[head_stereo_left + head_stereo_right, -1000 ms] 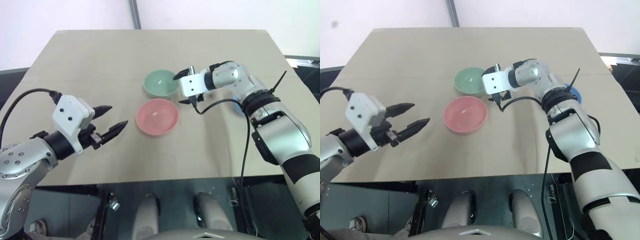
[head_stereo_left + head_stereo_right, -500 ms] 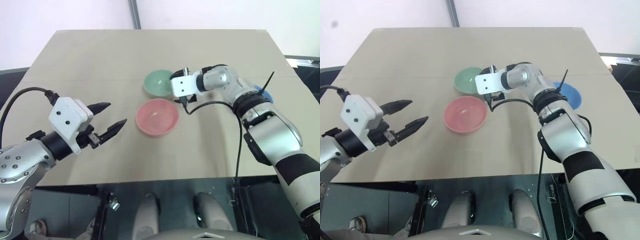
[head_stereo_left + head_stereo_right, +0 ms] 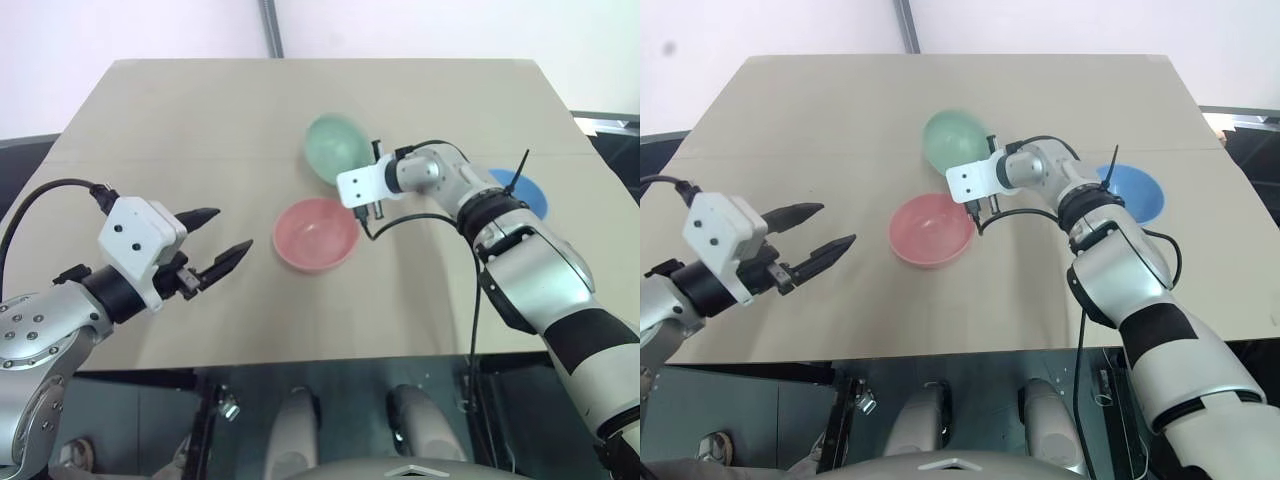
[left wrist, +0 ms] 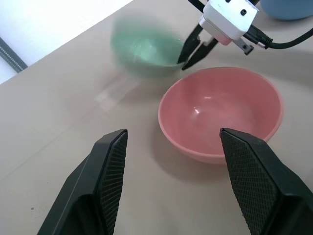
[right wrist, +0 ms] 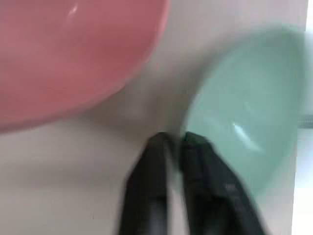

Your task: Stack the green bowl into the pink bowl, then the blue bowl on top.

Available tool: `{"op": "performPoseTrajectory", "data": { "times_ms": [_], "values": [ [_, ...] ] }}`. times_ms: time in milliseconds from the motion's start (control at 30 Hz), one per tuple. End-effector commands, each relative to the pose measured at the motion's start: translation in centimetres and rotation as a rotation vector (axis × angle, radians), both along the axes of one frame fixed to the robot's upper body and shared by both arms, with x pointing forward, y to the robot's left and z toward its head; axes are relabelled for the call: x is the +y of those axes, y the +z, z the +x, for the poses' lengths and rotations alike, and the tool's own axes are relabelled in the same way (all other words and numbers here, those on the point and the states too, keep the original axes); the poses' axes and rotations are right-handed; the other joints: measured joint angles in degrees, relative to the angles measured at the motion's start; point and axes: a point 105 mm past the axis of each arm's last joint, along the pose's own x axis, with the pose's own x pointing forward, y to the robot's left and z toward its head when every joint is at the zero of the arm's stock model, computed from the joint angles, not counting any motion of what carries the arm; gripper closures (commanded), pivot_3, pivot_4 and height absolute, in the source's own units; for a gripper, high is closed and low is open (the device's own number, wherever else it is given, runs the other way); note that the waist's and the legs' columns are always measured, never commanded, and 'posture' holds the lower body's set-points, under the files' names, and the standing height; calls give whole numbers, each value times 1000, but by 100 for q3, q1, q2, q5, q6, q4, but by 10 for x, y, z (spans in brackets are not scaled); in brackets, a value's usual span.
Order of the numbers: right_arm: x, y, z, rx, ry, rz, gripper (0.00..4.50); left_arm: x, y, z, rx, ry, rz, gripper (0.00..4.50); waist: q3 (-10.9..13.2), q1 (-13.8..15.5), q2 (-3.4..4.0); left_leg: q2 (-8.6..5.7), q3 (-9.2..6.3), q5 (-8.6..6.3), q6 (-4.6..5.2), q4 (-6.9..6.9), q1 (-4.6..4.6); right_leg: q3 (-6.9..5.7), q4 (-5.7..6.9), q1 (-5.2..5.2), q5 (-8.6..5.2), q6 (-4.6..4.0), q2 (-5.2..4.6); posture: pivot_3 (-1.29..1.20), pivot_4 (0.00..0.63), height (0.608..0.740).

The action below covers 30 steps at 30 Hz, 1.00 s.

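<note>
No text, label, brand, number or sign can be read anywhere.

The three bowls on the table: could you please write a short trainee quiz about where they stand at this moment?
1. True or false: the green bowl sits flat on the table.
2. Which bowl lies nearest the right arm's elbow, untouched?
A. pink
B. blue
C. green
3. Fill in: the right pincer has its fingers closed on the rim of the ____ bowl.

Key
1. False: it is tipped up on edge, its opening turned toward the camera.
2. B: the blue bowl; the pink bowl sits empty between the arms, and the left pincer is open, holding nothing.
3. green
</note>
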Motion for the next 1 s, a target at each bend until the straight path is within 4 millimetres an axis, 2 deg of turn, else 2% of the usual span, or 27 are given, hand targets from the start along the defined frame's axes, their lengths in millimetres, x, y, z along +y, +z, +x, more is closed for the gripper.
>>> {"op": "performPoseTrajectory", "data": {
  "times_ms": [33,200,267,367,467,600,633,700,733,1000],
  "values": [
    [2,24,0,-63,39,33,4455,-3,12,-4,-59,-5,0,1320,1,-1,1,0,0,0,0,0,-2,0,0,-1,0,0,0,0,150,740],
    [2,58,-9,-62,113,136,4455,-2,10,0,-45,-12,-37,1320,1,0,1,0,0,0,0,0,-2,0,1,-1,0,0,0,0,150,740],
    [6,70,-24,36,192,202,4455,1,8,2,-32,-9,-52,1320,2,-3,2,0,0,0,0,-1,-2,0,0,-1,0,0,0,0,150,740],
    [9,77,-61,199,367,205,4455,9,6,6,-30,-7,-56,1320,2,0,3,1,0,0,0,-7,3,-1,0,1,0,0,1,0,150,740],
    [10,70,-96,280,470,145,4455,11,8,6,-77,-62,-65,1320,2,54,3,2,-3,0,0,-13,2,-6,-5,3,-1,-1,1,0,150,740],
    [14,56,-120,344,487,129,4455,18,6,6,-80,-104,-92,1320,1,96,2,1,-2,0,0,-6,0,-7,-4,2,-1,-1,0,0,150,740],
    [15,51,-122,352,481,121,4500,18,3,3,-37,-142,-112,920,1,99,2,2,-2,0,0,-6,2,-7,-1,1,-1,-2,1,0,150,740],
    [14,42,-123,351,462,101,4500,19,3,-5,19,-212,-153,565,-1,94,-2,2,-1,0,0,-6,5,-6,3,2,-2,-2,2,0,150,740],
    [14,41,-123,352,454,98,4500,20,3,-8,35,-233,-161,53,0,91,0,3,-2,0,0,-6,7,-7,4,2,-3,-4,3,0,150,740],
    [6,34,-121,373,408,62,4500,39,8,-15,100,-241,-161,17,1,95,1,2,0,0,0,-6,6,-6,2,1,-5,-5,2,0,150,740]
  ]
}}
